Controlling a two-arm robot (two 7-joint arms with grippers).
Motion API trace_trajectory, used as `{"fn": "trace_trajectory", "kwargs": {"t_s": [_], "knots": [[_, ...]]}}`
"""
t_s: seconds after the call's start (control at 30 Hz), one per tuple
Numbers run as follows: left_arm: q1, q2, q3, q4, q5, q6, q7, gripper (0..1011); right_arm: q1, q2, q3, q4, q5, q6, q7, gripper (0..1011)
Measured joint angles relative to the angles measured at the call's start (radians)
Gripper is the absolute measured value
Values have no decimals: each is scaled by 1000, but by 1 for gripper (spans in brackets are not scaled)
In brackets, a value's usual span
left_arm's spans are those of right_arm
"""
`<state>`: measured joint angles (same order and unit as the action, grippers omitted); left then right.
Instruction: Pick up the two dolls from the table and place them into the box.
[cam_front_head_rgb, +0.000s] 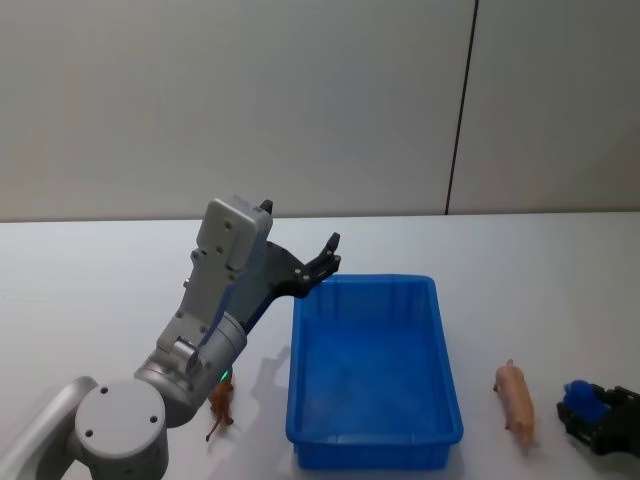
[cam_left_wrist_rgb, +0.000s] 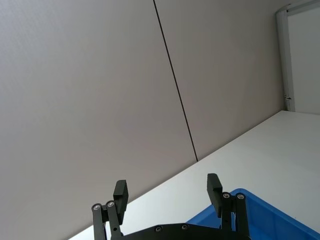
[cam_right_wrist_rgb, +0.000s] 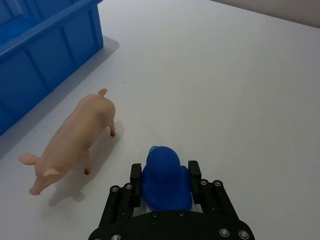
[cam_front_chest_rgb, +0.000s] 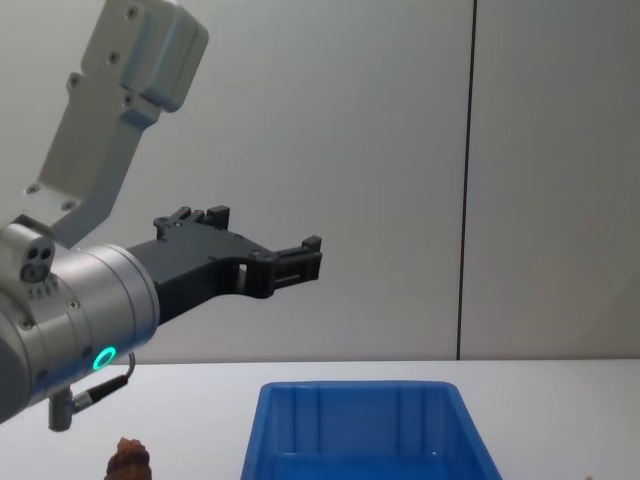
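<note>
While the box (cam_front_head_rgb: 370, 455) is empty, my right hand (cam_right_wrist_rgb: 165, 169) grips the blue doll (cam_right_wrist_rgb: 161, 181); left hand (cam_left_wrist_rgb: 167, 186) hangs wide, brown doll (cam_front_head_rgb: 222, 403) untouched.

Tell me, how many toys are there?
3: a brown toy left of the bin, a pig right of it, a blue toy held in the right gripper farther right. The left gripper hovers open.

— Any lettering, numbers or labels on your feeds?
— None that I can read. I see no legible brand, sign or digit on anything in my views.
</note>
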<state>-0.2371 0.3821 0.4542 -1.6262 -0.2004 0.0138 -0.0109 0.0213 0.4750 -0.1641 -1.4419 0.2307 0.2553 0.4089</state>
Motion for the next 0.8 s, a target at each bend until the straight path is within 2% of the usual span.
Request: {"fn": "trace_trajectory", "kwargs": {"t_s": [0.4, 0.8], "knots": [[0, 0, 0, 0, 0, 0, 0, 1001, -1, -1, 5, -13, 16, -32, -26, 467], [0, 0, 0, 0, 0, 0, 0, 1001, 6, -5, 9, -88, 32, -104, -36, 393]]}}
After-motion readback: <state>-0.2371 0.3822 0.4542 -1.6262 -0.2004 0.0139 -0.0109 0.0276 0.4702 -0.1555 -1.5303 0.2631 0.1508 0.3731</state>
